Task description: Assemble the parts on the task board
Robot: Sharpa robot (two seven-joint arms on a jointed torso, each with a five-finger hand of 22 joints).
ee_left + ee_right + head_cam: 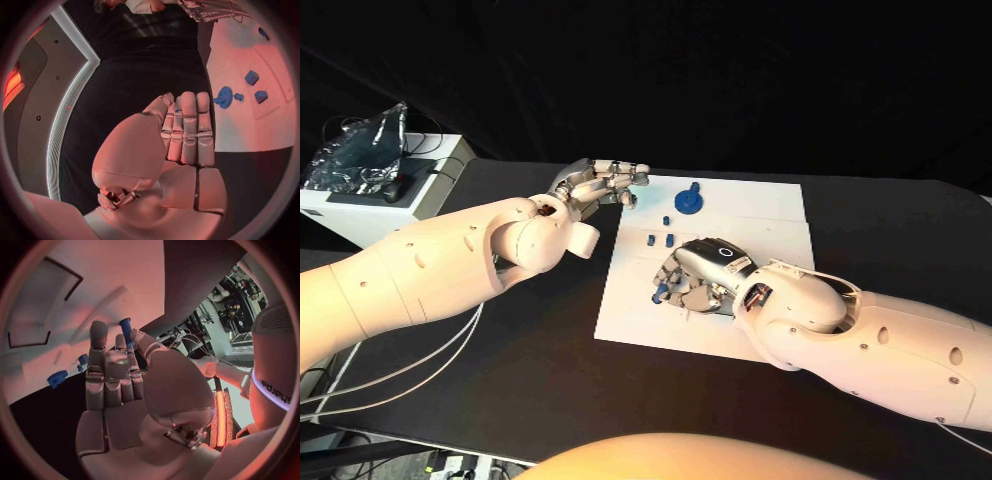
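The white task board [762,205] lies mid-table. My right hand [701,272] hovers over its near half and pinches a small blue peg [661,293] between thumb and a finger; in the right wrist view the peg [125,329] stands up at the fingertips [99,335]. A blue round part [687,200] stands near the board's far edge, with small blue pieces [662,238] in a row just ahead of my right hand. My left hand [603,185] hangs at the board's far left corner, fingers straight and holding nothing. The left wrist view shows the round part [223,96] and blue blocks [252,77] beyond the fingers [186,132].
A white box [380,200] with a clear plastic bag [365,150] stands off the table at the far left. Cables [401,365] hang at the table's left edge. Bare black table [516,340] lies left of and in front of the board.
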